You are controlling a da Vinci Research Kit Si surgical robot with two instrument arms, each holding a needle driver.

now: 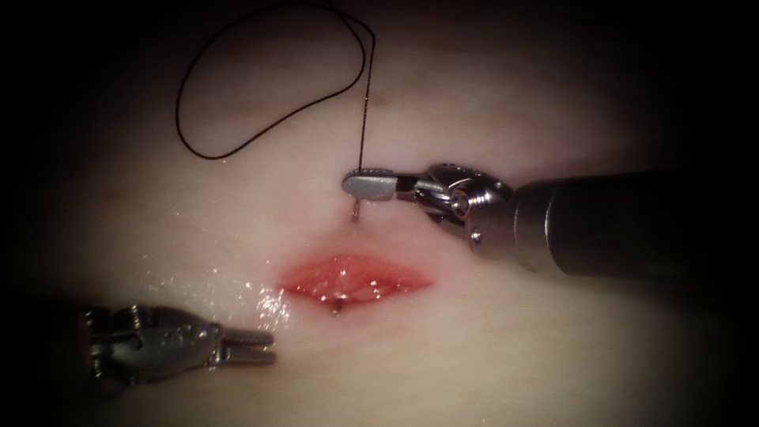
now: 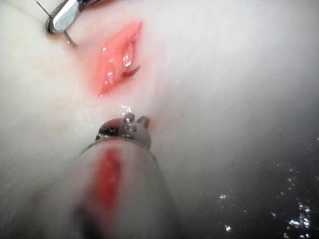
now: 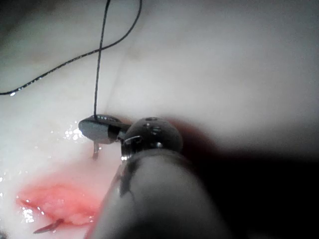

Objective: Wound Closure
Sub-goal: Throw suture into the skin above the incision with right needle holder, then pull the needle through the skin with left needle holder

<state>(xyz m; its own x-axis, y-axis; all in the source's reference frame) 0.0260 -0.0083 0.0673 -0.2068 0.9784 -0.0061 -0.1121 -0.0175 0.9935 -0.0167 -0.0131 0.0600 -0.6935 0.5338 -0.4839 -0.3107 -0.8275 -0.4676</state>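
The right gripper (image 1: 368,186) is clamped on the needle (image 1: 357,207) near its thread end, at 12 o'clock above the cut (image 1: 353,278), and the needle's tip (image 1: 337,303) pokes out at the cut's 6 o'clock edge. The thread (image 1: 269,79) loops away toward 11 o'clock over the tissue (image 1: 506,332). The left gripper (image 1: 251,348) lies slightly open and empty at 8 o'clock, well apart from the cut.

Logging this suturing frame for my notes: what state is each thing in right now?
right tool: shut on the needle near its thread end, above the cut.
needle: in the tissue, its tip out at the cut's lower edge.
left tool: holds nothing, fingers slightly apart, lower left of the cut.
thread: slack, looped on the tissue above.
cut: open, wet with red fluid.
tissue: glistening near the cut.
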